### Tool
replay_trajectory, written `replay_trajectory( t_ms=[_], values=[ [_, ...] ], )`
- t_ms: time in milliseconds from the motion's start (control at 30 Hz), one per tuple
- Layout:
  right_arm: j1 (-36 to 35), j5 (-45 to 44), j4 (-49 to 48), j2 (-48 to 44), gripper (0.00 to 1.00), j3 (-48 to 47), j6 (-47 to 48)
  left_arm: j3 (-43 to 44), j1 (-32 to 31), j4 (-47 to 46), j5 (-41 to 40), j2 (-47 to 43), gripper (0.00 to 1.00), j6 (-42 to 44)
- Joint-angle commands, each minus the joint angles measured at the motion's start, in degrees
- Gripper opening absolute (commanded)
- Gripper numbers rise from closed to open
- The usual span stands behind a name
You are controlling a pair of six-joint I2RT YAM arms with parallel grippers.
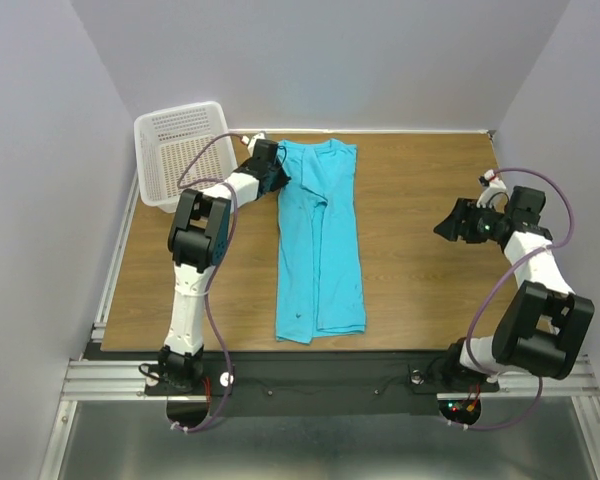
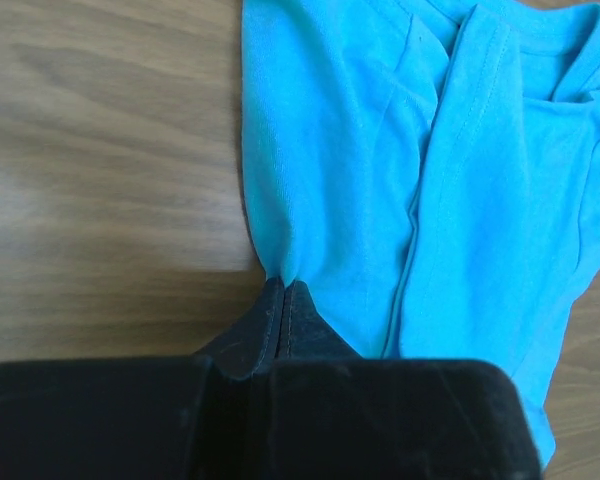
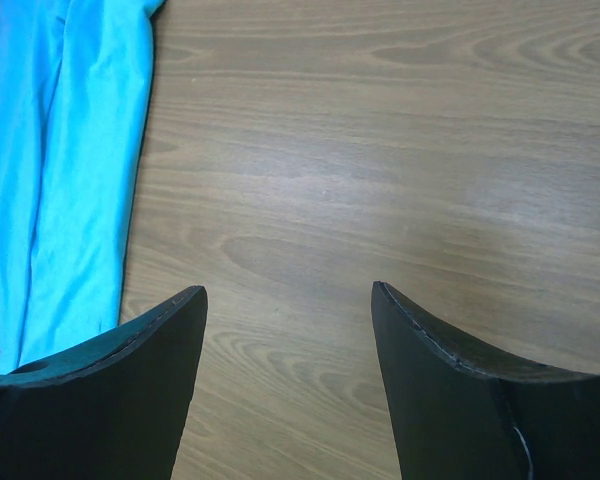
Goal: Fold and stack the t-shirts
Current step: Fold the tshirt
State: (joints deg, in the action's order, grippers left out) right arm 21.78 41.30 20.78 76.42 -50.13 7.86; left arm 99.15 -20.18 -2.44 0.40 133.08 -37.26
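The turquoise t-shirt [image 1: 318, 240] lies in the middle of the table, folded lengthwise into a long narrow strip running from the back to the front edge. My left gripper [image 1: 280, 177] is at the strip's far left corner. In the left wrist view it [image 2: 284, 284] is shut on the shirt's [image 2: 380, 170] edge, which bunches at the fingertips. My right gripper [image 1: 442, 226] hovers over bare wood at the right, apart from the shirt. In the right wrist view it [image 3: 288, 292] is open and empty, and the shirt [image 3: 60, 170] shows at the far left.
A white perforated basket [image 1: 175, 152] stands at the back left corner, just left of my left arm. The wooden table [image 1: 420, 290] ends at grey walls on three sides and a metal rail at the front.
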Motion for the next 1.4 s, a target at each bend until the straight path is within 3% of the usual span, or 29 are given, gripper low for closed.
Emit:
replay_trajectory(
  t_ms=[0,167,267,600,733,767,800,833,867,1000,1033,1200,1367],
  values=[
    [-1.56,4.4,1.37,1.88,0.72,-3.31,4.88,-3.7,-1.0,-5.12,-1.46,-6.59,0.03,-1.86],
    [-6.12,4.67,3.04,3.47,0.73,-4.71,9.1,-3.62,-1.0,-6.35,-0.93,-10.73,0.4,0.6],
    [-7.98,4.58,3.22,4.61,0.72,-5.77,9.81,-2.13,-1.0,-6.0,1.25,-12.93,0.49,2.8],
    [-17.55,4.31,3.57,9.27,0.72,-8.05,11.3,-0.27,-1.0,-3.19,6.89,-15.91,0.47,7.11],
    [-21.6,9.76,11.28,9.01,0.72,-9.11,24.18,-4.83,-1.17,-3.71,11.28,-20.56,0.47,10.52],
    [-25.09,10.29,13.48,8.48,0.72,-9.11,32.84,-6.24,-1.69,-4.32,11.55,-22.32,0.49,12.97],
    [-26.43,11.16,17.5,8.04,0.73,-8.41,41.97,-9.91,-2.05,-4.77,11.81,-26.68,0.54,14.39],
    [-27.83,11.0,18.94,7.61,0.73,-7.62,42.06,-12.12,-2.05,-4.77,11.29,-29.25,0.54,15.53],
    [-30.72,9.87,20.43,6.38,0.75,-5.96,48.76,-16.75,-2.4,-4.77,10.68,-34.93,0.59,17.46],
    [-39.24,4.25,20.53,4.88,0.77,-3.31,53.84,-28.37,-2.32,-4.42,8.39,-47.53,0.71,18.1],
    [-40.84,3.62,20.45,4.44,0.77,-2.79,54.1,-34.75,-2.4,-4.07,8.04,-53.65,0.72,16.44],
    [-52.51,-0.07,20.18,2.42,0.75,0.46,53.14,-51.58,-2.05,2.34,10.83,-68.11,0.72,5.37],
    [-62.28,-5.34,20.09,2.68,0.71,2.58,50.33,-67.49,-2.4,8.15,19.01,-77.25,0.63,-5.09]
  ],
)
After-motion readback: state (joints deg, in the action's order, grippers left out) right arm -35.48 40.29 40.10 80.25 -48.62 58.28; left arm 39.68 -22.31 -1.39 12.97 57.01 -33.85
